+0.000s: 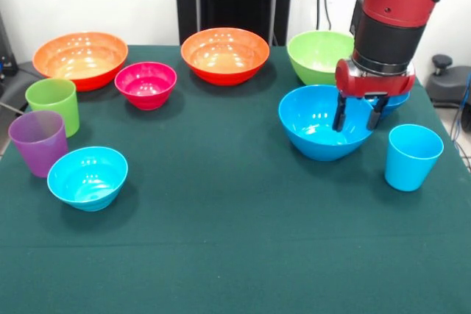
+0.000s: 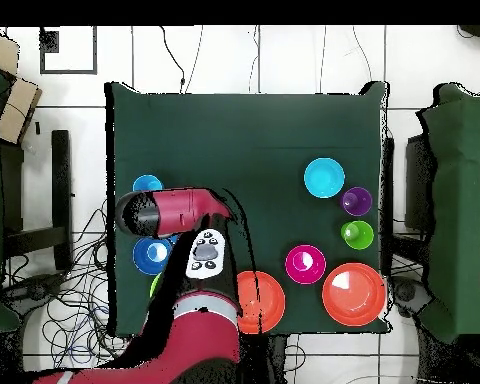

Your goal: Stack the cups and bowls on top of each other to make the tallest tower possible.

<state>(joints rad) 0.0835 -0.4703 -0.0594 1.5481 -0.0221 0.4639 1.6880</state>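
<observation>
Front view: the gripper [image 1: 357, 117] — fingers spread — hangs directly over the large blue bowl's [image 1: 316, 126] right-hand rim, straddling it.

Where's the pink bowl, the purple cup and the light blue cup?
Pink bowl [image 1: 146, 84]: front view, on its inside.
Purple cup [image 1: 38, 142]: front view, on its side wall.
Light blue cup [image 1: 412, 158]: front view, on its side wall.

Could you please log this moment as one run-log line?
claw: open, over large blue bowl | holding: nothing | tower: not started | light blue cup: beside bowl
</observation>
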